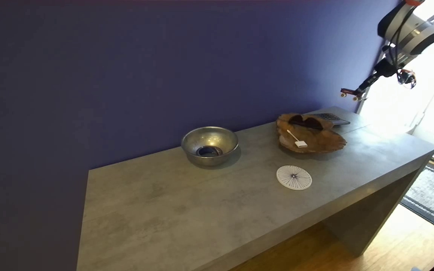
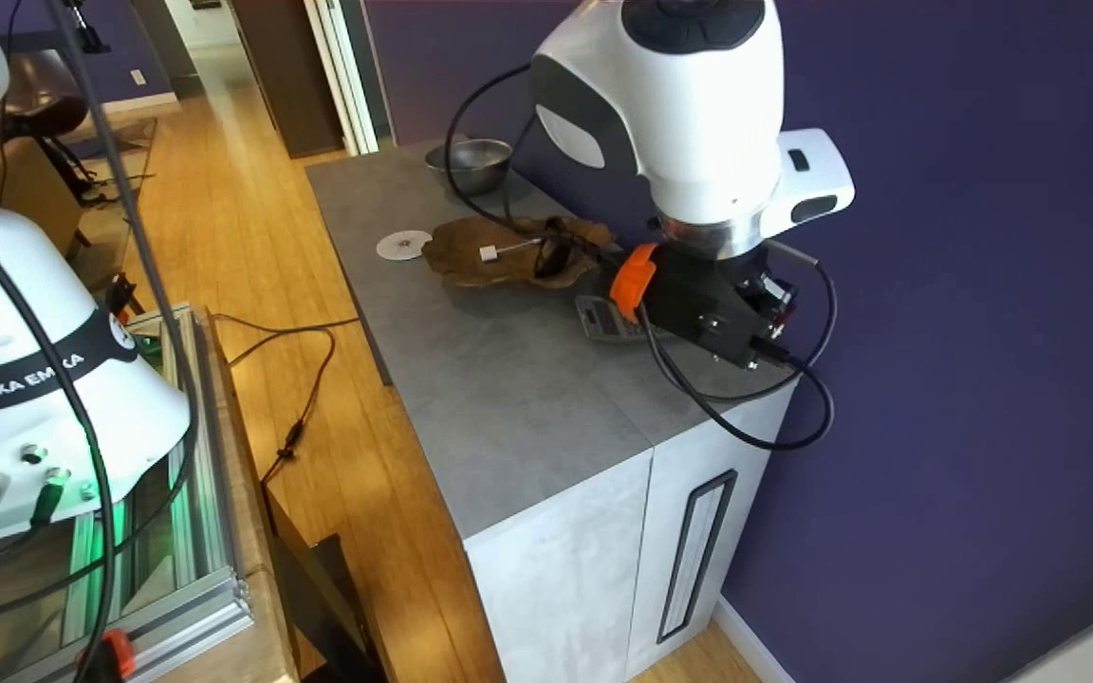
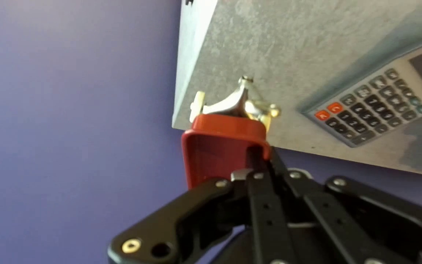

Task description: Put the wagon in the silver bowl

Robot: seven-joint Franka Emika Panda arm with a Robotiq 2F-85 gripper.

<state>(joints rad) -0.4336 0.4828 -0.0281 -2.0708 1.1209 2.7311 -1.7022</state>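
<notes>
Red toy wagon held aloft, well apart from the silver bowl.
The end effector grips it by 1 end above the counter, where a calculator lies.

seemingly a home: wooden floor, purple wall, brown chair

“FRANKA EMIKA” on base, calculator digits

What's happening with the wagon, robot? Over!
Gripper shut on wagon. Wagon up in the air, not in silver bowl yet. Wooden dish between them, lower than the wagon; may need passing over.
</notes>
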